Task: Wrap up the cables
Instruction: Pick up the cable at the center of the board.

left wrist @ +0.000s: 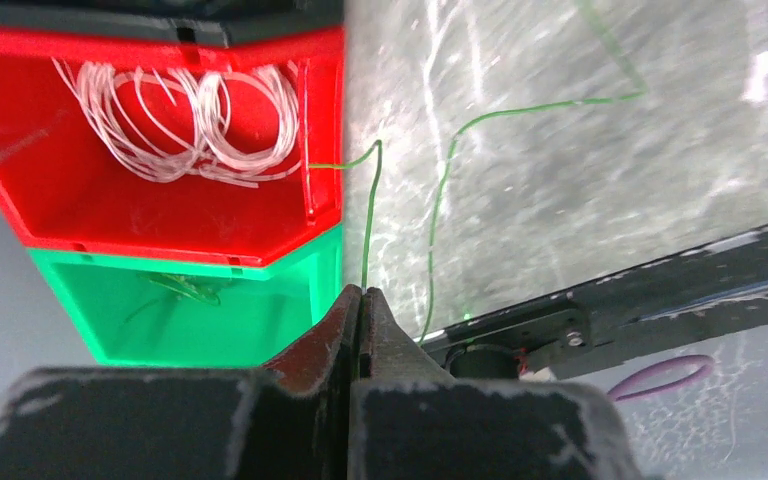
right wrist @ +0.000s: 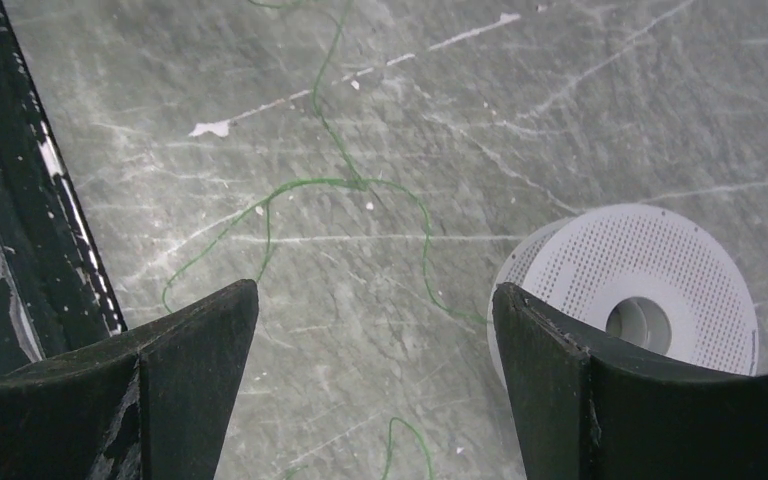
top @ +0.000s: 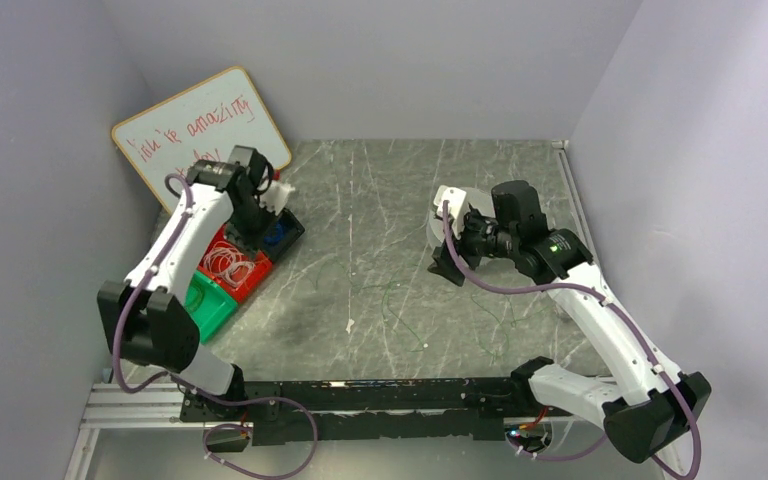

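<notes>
The cable is a thin dark-green wire lying in loose squiggles on the grey table (top: 388, 300). In the left wrist view one strand (left wrist: 371, 210) runs up from my fingertips and bends left to the red bin's edge. A second strand (left wrist: 444, 190) curves away to the right. My left gripper (left wrist: 362, 292) is shut with that strand pinched at its tips, above the bins (top: 253, 228). My right gripper (right wrist: 375, 300) is open and empty, hovering over the wire (right wrist: 340, 180) at mid-table (top: 447, 265). A white perforated spool (right wrist: 640, 300) lies by its right finger.
A red bin (left wrist: 160, 210) holds whitish wire coils (left wrist: 190, 120). A green bin (left wrist: 260, 320) sits against it and a black one (top: 280, 235) behind. A whiteboard (top: 200, 125) leans in the back left corner. The black rail (top: 360, 390) runs along the near edge.
</notes>
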`<state>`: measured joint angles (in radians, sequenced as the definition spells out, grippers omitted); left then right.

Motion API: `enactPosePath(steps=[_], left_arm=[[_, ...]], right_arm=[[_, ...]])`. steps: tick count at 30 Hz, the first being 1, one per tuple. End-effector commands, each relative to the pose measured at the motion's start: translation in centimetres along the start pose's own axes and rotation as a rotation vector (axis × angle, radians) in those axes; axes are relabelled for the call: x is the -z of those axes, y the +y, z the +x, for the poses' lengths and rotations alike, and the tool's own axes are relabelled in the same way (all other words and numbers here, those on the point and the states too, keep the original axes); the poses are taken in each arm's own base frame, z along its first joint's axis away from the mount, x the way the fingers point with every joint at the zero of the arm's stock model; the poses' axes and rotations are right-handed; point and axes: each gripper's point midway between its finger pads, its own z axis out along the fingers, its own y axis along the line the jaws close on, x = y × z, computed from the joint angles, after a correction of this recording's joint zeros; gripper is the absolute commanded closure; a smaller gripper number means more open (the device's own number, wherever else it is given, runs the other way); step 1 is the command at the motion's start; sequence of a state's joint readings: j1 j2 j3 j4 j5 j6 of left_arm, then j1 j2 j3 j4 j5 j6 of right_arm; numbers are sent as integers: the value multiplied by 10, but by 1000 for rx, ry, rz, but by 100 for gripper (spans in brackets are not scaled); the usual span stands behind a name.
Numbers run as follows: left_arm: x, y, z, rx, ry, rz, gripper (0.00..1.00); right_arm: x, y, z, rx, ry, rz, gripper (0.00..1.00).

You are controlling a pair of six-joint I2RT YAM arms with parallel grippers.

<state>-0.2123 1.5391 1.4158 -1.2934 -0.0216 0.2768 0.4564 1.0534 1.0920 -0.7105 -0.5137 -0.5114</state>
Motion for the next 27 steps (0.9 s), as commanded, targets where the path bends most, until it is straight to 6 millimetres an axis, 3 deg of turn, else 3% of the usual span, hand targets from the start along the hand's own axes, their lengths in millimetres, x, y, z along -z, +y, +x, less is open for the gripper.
enactPosePath(steps=[1,7,11,13,18,22,27], left_arm=[[60,-33,-29,-79,-223,139,98],[113,-85,-83,-198,-487,280,97],[133,-133,-107,-297,-562,413,98],[134,-162,-113,-357,-557,505,97],[132,-205,-117,-448,-484,685,97],[129,-228,-118,-498,-442,755,97],[128,-243,-120,-536,-419,775,97]], right_arm=[[10,1,-51,51,-153,-28,9],[10,-6,-90,49,-293,-29,8],[7,-4,-102,114,-369,-51,10],[8,-1,-105,159,-406,-62,12],[-1,4,-101,168,-438,-90,12],[-8,11,-94,150,-448,-135,13],[-16,19,-85,123,-452,-187,17]])
